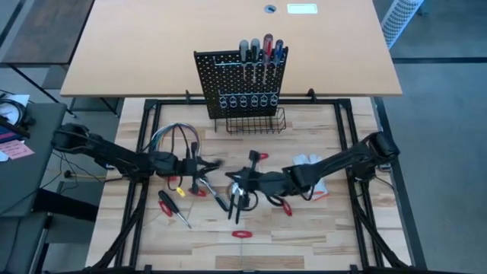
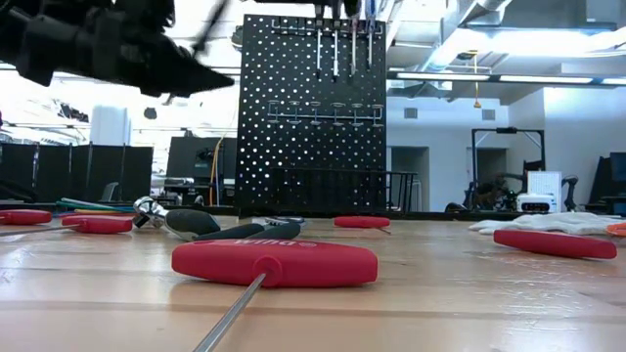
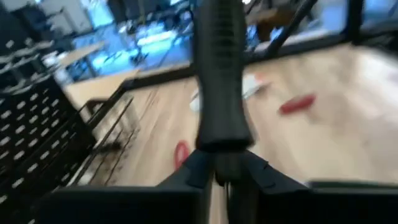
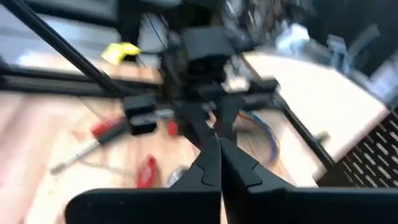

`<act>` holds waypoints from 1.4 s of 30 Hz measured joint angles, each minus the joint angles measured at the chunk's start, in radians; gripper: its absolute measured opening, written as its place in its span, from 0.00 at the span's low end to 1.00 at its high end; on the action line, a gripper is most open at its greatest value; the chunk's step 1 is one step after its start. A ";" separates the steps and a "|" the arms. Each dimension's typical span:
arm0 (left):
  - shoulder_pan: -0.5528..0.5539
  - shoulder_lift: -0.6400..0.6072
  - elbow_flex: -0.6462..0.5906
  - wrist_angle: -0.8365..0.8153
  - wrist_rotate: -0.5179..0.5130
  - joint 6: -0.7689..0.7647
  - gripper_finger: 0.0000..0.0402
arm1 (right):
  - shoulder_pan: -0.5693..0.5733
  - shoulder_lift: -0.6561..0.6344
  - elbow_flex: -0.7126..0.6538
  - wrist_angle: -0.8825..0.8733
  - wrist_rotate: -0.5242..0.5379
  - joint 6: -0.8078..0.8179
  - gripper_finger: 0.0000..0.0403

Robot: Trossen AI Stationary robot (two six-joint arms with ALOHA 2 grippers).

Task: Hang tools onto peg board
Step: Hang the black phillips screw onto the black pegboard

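Screwdriver (image 3: 219, 87) — black handle, clamped in our left gripper (image 1: 199, 169), pointing toward two o'clock; right gripper (image 1: 240, 183) pinched closed, empty.

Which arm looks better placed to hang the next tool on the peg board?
Left, probably. The left gripper is shut on a black-handled tool, lifted off the table, with the peg board ahead. The right gripper is shut, apparently empty.

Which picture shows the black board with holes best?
The low view: the peg board stands front-on, its holes and hanging tools plain. The high view sees it from above. The left wrist view catches only an edge; the right wrist view only a corner.
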State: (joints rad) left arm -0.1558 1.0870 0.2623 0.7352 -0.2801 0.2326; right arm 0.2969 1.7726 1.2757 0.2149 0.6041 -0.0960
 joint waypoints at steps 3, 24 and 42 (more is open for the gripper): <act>0.000 -0.001 0.028 -0.078 -0.069 0.006 0.14 | -0.008 -0.002 0.103 -0.240 0.024 0.085 0.00; -0.001 -0.001 0.068 -0.225 -0.073 -0.007 0.00 | -0.037 -0.008 0.094 -0.551 0.024 0.302 0.08; -0.063 -0.001 0.027 0.108 -0.009 0.001 0.00 | -0.069 0.017 -0.351 0.708 -0.214 0.031 0.63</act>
State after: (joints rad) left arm -0.2191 1.0863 0.2893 0.8435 -0.2894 0.2338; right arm 0.2276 1.7899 0.9249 0.9226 0.3906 -0.0655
